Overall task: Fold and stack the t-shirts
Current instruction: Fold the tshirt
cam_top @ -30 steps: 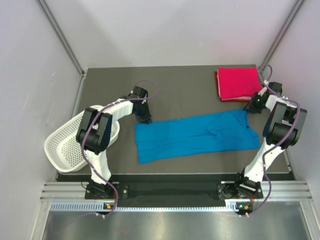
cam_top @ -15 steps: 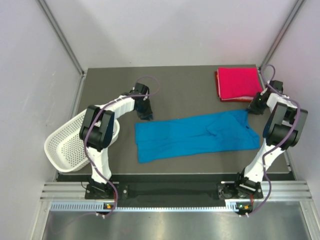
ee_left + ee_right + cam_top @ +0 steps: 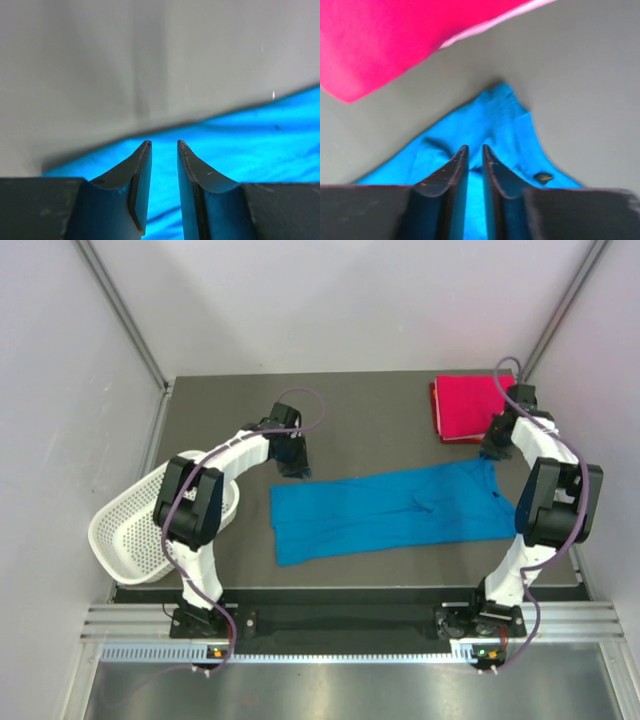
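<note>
A bright blue t-shirt (image 3: pixel 390 512) lies across the middle of the table, folded into a long strip. The pink-red t-shirt (image 3: pixel 472 405) sits folded at the back right. My left gripper (image 3: pixel 293 468) hovers at the strip's back left corner; in its wrist view the gripper (image 3: pixel 164 144) is open, with blue cloth (image 3: pixel 250 140) below and nothing between the fingers. My right gripper (image 3: pixel 492 448) is over the strip's back right corner, just in front of the pink-red shirt (image 3: pixel 395 40). Here the gripper (image 3: pixel 474 148) stands narrowly open above the blue cloth (image 3: pixel 495 115), gripping nothing.
A white mesh basket (image 3: pixel 130 530) hangs off the table's left edge beside the left arm. Grey walls and metal posts close in the back and sides. Dark tabletop (image 3: pixel 370 410) shows behind the blue strip.
The right gripper has risen a little and turned slightly, staying between the pink-red shirt and the blue strip's corner. The left gripper edged slightly right. Both shirts lie unmoved.
</note>
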Available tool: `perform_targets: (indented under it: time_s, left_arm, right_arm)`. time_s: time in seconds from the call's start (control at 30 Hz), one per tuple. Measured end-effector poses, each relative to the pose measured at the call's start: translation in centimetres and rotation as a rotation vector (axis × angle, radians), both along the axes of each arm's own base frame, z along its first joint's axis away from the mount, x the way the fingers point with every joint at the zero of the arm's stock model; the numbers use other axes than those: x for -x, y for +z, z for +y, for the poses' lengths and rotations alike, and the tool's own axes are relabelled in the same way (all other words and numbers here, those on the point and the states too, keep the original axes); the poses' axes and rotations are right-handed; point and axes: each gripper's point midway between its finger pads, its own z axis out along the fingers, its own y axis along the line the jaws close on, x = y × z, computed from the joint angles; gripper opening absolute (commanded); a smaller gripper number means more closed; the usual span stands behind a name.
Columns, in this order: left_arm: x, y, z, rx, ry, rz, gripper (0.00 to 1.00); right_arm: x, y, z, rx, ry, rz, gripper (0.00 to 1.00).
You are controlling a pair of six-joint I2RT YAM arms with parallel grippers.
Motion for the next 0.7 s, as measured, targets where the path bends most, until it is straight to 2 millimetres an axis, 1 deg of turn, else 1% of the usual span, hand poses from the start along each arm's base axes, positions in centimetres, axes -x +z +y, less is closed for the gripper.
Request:
perform_targets:
  time_s: [0.03, 0.07, 0.17, 0.27, 0.4, 0.43, 0.6, 0.7]
  left_arm:
    - [0.5, 0.1, -0.1, 0.004, -0.008, 0.002, 0.33]
    - [0.9, 0.2, -0.3, 0.008, -0.015, 0.004, 0.33]
    - [2.0, 0.1, -0.4, 0.014, -0.028, 0.011, 0.33]
    - [2.9, -1.0, 0.0, -0.006, -0.027, 0.038, 0.32]
    - [3.6, -3.2, 1.4, -0.073, 0.013, 0.070, 0.32]
    - [3.5, -3.2, 1.5, -0.075, 0.018, 0.067, 0.32]
    - [3.3, -3.2, 1.7, -0.094, 0.040, 0.058, 0.32]
    - [3.3, -3.0, 1.8, -0.099, 0.036, 0.054, 0.32]
  right_arm:
    - [0.1, -0.2, 0.4, 0.003, 0.006, 0.006, 0.10]
    - [0.4, -0.6, 0.7, 0.007, 0.010, 0.017, 0.09]
    - [1.3, -1.7, 0.4, 0.021, -0.008, 0.051, 0.06]
    - [1.6, -2.8, -0.5, 0.052, -0.031, 0.079, 0.04]
    - [1.8, -5.1, -1.2, 0.084, -0.043, 0.107, 0.04]
    - [2.0, -5.6, -1.2, 0.084, -0.040, 0.116, 0.04]
    - [1.7, -5.7, -1.5, 0.103, -0.034, 0.106, 0.06]
    - [1.7, -5.7, -1.5, 0.104, -0.030, 0.107, 0.09]
